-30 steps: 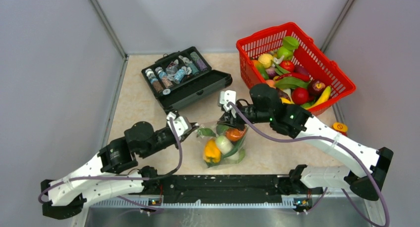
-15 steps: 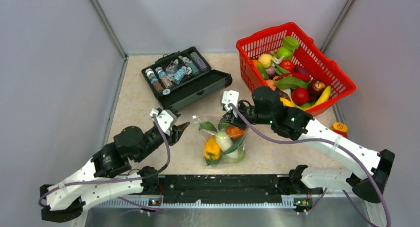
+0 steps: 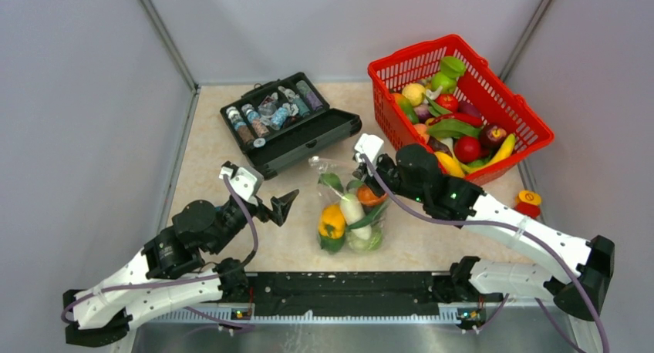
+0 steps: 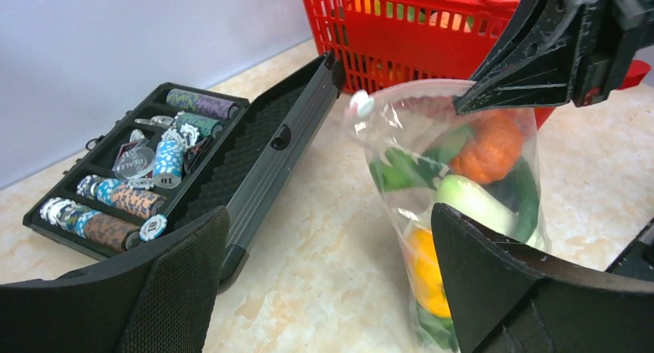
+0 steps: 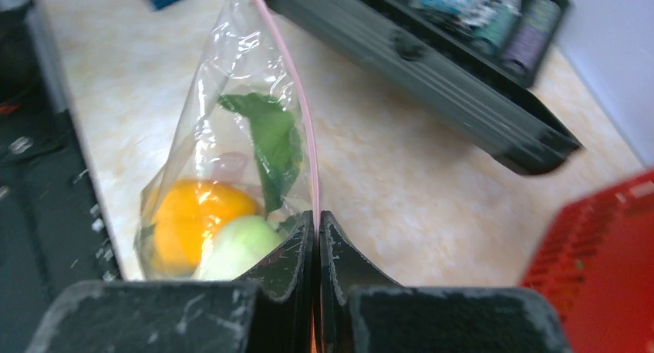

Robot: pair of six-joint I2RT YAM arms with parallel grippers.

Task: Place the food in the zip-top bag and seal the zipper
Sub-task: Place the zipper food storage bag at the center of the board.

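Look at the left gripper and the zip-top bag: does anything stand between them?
Nothing visible does. The open left gripper faces the zip-top bag across bare table; the black case lies off to the side. The right gripper, shut on the zipper, holds the bag's far end, outside that gap.

One bag [image 3: 322, 170] is holding one pepper [image 3: 332, 222], one tomato [image 3: 371, 196] and one radish [image 3: 353, 211]. One basket [image 3: 416, 56] and one case [image 3: 308, 141] are sitting on the desk [image 3: 224, 149], with one loose toy [image 3: 529, 201] beside the basket. Two tools are showing: left tool [image 4: 330, 214], right tool [image 5: 317, 222].
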